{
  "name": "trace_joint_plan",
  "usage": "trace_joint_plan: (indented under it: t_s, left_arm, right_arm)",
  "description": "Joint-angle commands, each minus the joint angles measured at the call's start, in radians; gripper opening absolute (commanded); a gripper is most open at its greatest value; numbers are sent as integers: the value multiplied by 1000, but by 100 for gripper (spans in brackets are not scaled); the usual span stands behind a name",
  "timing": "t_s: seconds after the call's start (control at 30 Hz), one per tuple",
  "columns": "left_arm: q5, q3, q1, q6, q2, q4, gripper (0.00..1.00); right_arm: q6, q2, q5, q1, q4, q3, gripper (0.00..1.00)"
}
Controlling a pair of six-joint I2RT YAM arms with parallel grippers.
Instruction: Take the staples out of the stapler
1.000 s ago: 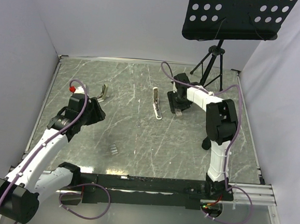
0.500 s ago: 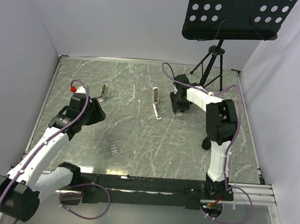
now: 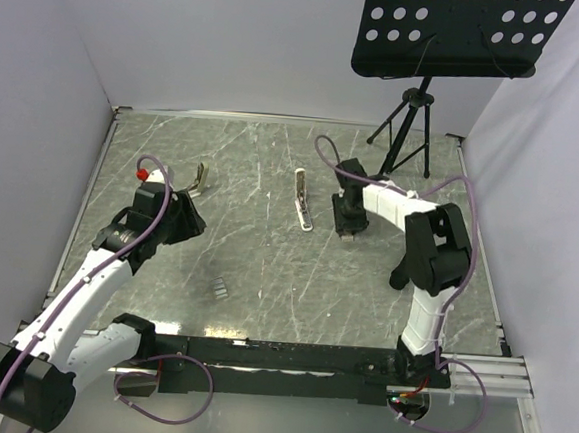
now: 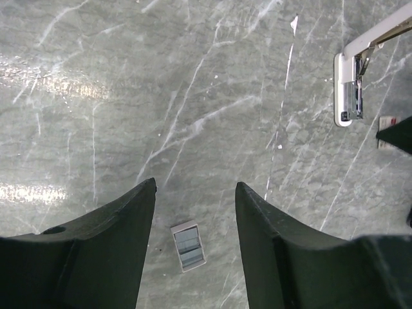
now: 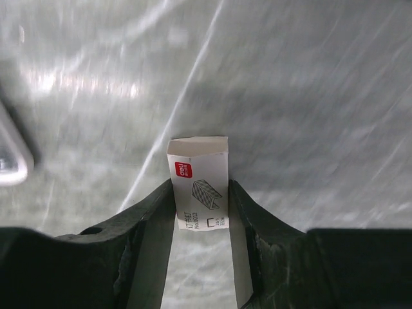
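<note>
Nearest the arm bases, the left gripper (image 4: 195, 188) hangs open and empty over the tabletop (image 3: 266, 260). A small grey ridged block (image 4: 187, 246) lies below and between its fingers, untouched.

Farther in and to the right, the right gripper (image 5: 200, 183) is down at the tabletop. Its fingers (image 5: 151, 219) lie against both long sides of a small staple box (image 5: 197, 168), which reads as a grip on the box.

The stapler (image 3: 303, 200) lies flat just left of that gripper, apart from it, with its silvery channel showing in the left wrist view.

The step looks like taking the box in hand, perhaps to clear it away or to set it ready to receive staples. To do it well:
- Squeeze only enough to hold, since thin card would likely buckle.
- Keep the box square between the pads.
- Raise it straight up, so neither finger sweeps the stapler alongside.
- Bring the idle left gripper across to steady the stapler.

Far left lies a small bent metal piece (image 3: 201, 178), and beyond the far edge stands a music stand (image 3: 454, 34).
</note>
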Motion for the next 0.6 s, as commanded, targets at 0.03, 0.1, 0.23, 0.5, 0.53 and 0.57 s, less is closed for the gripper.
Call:
trace_joint_plan:
  t_s: [0.03, 0.1, 0.23, 0.5, 0.53, 0.57]
  left_arm:
    - [24, 2, 2, -3, -19, 35, 58]
    - [22, -3, 1, -9, -25, 37, 58]
    - [35, 2, 2, -26, -25, 32, 61]
    - [50, -35, 2, -133, -98, 3, 61]
    - [50, -49, 2, -147, -111, 2, 62]
    - [47, -55, 2, -155, -127, 2, 63]
  right_arm:
    - [134, -185, 15, 91, -58, -133, 43]
    - [185, -231, -10, 132, -46, -179, 43]
    - [325, -333, -50, 244, -17, -255, 42]
    - [602, -217, -104, 451, 112, -178, 43]
    - [628, -195, -110, 466, 130, -158, 43]
    - [655, -172, -119, 471, 133, -134, 47]
